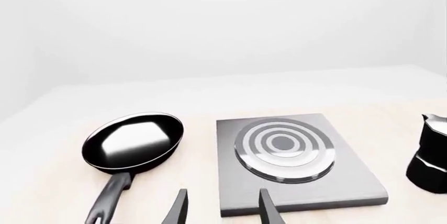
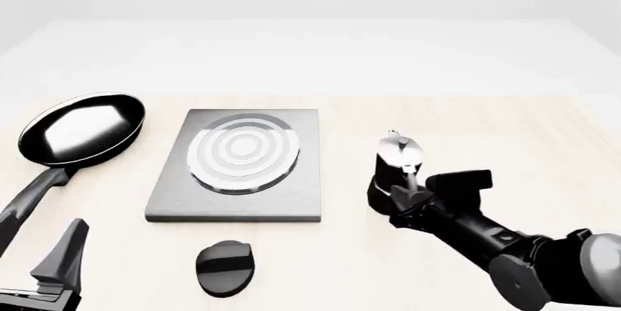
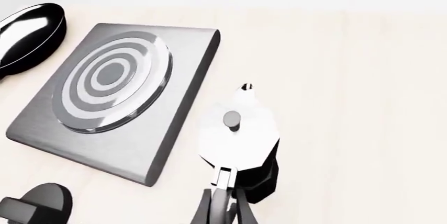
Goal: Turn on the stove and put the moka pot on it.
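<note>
We see the right gripper (image 3: 225,203) clamped on the handle of the small silver-topped, black-based moka pot (image 2: 398,162), at three o'clock from the flat grey square stove (image 2: 243,169); our left gripper (image 1: 222,208) gapes wide.

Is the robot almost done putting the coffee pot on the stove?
Not yet. The moka pot is beside the stove, on the table, not on the burner. The right tool sits at the pot's handle, apparently gripping it. The left tool is open, away from the black knob. Nothing shows the stove is on. Left: lifting the pot across, then knob.
</note>
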You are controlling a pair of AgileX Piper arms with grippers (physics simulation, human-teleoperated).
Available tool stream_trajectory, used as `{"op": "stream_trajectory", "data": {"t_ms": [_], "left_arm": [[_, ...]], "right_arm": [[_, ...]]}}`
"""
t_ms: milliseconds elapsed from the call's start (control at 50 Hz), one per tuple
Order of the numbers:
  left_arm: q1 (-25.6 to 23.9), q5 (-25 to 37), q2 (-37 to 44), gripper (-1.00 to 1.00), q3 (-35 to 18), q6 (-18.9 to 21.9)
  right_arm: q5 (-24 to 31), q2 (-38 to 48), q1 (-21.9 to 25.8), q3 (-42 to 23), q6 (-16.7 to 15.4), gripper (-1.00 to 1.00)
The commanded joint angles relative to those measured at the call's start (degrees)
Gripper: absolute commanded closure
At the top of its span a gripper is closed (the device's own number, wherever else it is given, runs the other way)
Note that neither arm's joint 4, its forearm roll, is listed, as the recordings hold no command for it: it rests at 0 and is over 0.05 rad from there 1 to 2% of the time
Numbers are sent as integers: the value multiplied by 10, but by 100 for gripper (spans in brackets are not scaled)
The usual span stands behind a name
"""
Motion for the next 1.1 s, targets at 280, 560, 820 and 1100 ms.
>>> {"op": "stream_trajectory", "data": {"t_ms": [280,560,820,1100], "left_arm": [[3,2,0,-100,0,-6],[1,5,0,-100,0,-3],[3,10,0,-100,0,-2],[4,16,0,-100,0,-5]], "right_arm": [[135,-103,-12,-52,-172,100],[247,-96,21,-196,-240,100],[260,20,58,-351,-246,100],[270,148,101,-501,-224,100]]}}
